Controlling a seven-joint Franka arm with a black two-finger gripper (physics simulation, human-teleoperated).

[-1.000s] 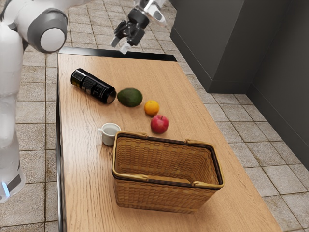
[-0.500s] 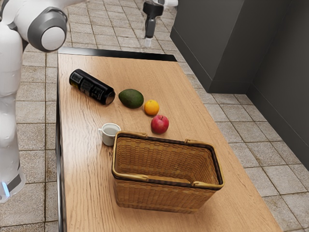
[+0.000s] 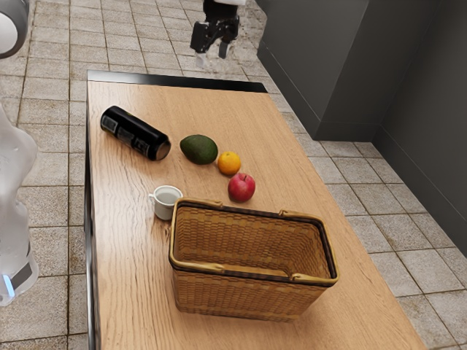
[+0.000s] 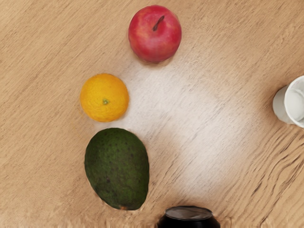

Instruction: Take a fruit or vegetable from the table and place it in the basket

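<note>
In the exterior view, your pincer [image 3: 211, 58] hangs high up, well apart from the basket [image 3: 249, 295] and beyond its far side, with its fingers spread and nothing between them. Coming from there toward the basket, you have the black can [image 3: 134, 133] lying on its side, farthest from the basket of the things on the worktop [image 3: 135, 270]. Next comes the avocado [image 3: 198, 149], still outside the basket, then the orange [image 3: 229, 163], nearer to it. The red apple [image 3: 241, 188] sits just beside the basket's far rim. The cup [image 3: 165, 208] stands upright by the basket's corner at the exterior view's left; you cannot tell whether they touch.In the exterior view, your pincer [image 3: 211, 58] hangs high up, well apart from the basket [image 3: 249, 295] and beyond its far side, with its fingers spread open. Coming from there toward the basket, you have the black can [image 3: 134, 133] lying on its side, the farthest from the basket of the things on the worktop [image 3: 135, 270]. Next comes the avocado [image 3: 198, 149], outside the basket, then the orange [image 3: 229, 163], nearer to it. The red apple [image 3: 241, 188] sits near the basket's far rim, also outside. The cup [image 3: 165, 208] stands upright by the basket's corner at the exterior view's left; you cannot tell whether they touch.
</note>
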